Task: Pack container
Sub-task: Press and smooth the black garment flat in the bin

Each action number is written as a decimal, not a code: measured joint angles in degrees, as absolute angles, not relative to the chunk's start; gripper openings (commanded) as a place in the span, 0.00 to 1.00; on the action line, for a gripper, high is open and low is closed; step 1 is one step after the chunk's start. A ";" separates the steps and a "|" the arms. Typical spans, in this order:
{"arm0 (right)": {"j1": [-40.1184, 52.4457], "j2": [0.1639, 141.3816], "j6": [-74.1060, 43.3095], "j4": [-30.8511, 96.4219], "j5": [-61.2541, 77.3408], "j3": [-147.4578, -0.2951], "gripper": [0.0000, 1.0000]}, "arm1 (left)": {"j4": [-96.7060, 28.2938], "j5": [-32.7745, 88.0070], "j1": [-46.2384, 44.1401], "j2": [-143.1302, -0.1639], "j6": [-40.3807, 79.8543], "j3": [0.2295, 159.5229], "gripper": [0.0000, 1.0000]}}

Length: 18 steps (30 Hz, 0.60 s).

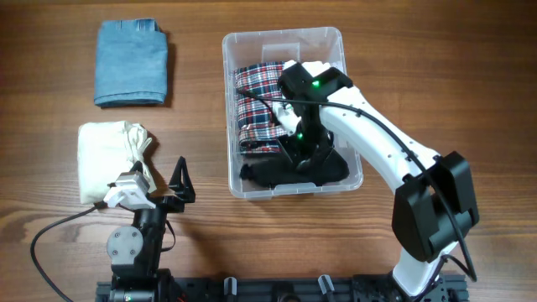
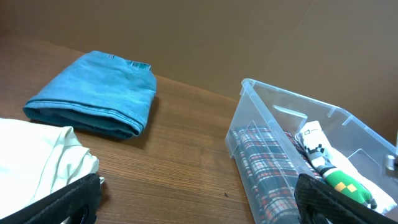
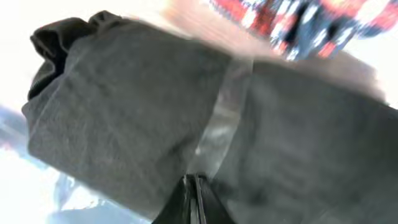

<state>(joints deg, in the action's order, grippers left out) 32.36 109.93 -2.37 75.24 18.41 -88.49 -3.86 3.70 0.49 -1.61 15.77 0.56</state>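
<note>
The clear plastic container [image 1: 228,109] stands at the table's middle and also shows in the left wrist view [image 2: 249,87]. Inside it lie a folded red plaid cloth [image 1: 256,105] at the left and a black cloth [image 1: 285,172] at the front. My right gripper [image 1: 304,151] reaches down into the container. In the right wrist view its fingers [image 3: 196,180] are closed together over the black cloth [image 3: 124,93], which fills that view. My left gripper [image 1: 180,180] is open and empty, low over the table left of the container [image 2: 199,205].
A folded blue cloth [image 1: 130,63] lies at the back left, also in the left wrist view [image 2: 99,93]. A folded cream cloth [image 1: 105,159] lies just left of my left gripper [image 2: 31,162]. The right arm stretches over the container's right edge.
</note>
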 measured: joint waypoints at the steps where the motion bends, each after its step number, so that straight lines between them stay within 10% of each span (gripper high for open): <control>1: 32.42 109.93 -2.39 75.81 18.59 -88.47 0.04 | -3.86 3.70 0.49 -1.61 15.75 0.56 1.00; 18: 32.45 109.93 -2.83 73.87 22.55 -81.01 0.04 | -3.86 3.70 0.49 -1.61 15.77 0.56 1.00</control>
